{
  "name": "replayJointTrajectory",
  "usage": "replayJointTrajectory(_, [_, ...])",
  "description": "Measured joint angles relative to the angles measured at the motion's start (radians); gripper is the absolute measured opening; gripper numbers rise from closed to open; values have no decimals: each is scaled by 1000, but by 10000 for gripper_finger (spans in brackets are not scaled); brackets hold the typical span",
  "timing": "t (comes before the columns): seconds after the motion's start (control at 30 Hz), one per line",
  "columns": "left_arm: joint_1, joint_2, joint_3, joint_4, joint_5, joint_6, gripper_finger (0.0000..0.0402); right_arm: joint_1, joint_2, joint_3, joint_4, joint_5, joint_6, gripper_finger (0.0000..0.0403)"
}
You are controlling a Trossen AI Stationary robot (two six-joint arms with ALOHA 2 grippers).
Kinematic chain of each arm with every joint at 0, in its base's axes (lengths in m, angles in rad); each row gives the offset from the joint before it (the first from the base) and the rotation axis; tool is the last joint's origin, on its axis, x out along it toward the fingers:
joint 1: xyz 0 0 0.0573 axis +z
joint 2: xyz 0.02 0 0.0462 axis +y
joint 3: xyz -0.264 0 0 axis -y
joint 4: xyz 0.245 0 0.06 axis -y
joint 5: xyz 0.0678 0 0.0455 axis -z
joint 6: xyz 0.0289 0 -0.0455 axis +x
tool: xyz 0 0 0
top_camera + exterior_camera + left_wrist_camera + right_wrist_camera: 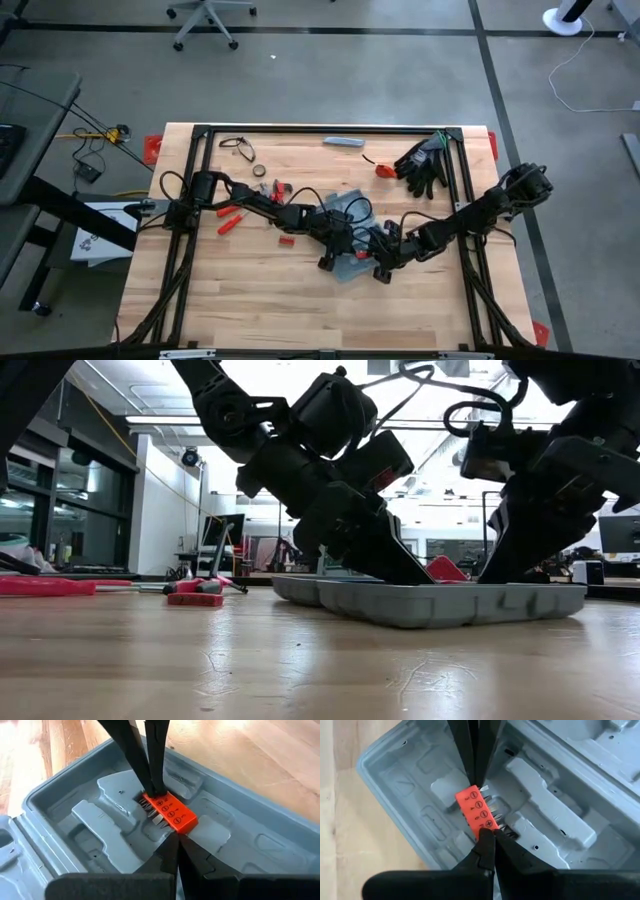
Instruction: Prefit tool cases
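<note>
**Centre crowded, near table free**

Both arms meet over the open tool case [350, 235] at mid-table, the left gripper [172, 845] and right gripper [487, 837] closed tip to tip against an orange bit holder [169, 811], blocking that tray. Red tools [229, 218] clutter the left, black gloves [424, 162] the far right, a grey bar [343, 142] the far edge. The near boards lie open.

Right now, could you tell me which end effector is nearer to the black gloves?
Right. The right end effector is at the tool case, on the black gloves' side; the left end effector is beside it, farther off.
</note>
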Motion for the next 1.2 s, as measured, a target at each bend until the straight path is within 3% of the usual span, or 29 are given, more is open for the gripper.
replayJointTrajectory(0.43, [0, 0, 0, 2, 1, -1, 0, 63, -49, 1, 0, 59, 42, 0])
replayJointTrajectory(0.7, [0, 3, 1, 62, 49, -5, 0, 63, -57, 3, -30, -65, 44, 0])
replayJointTrajectory(1.2, [-1, 26, 2, 63, 56, -37, 0, 17, -11, 5, -26, -105, 23, 0])
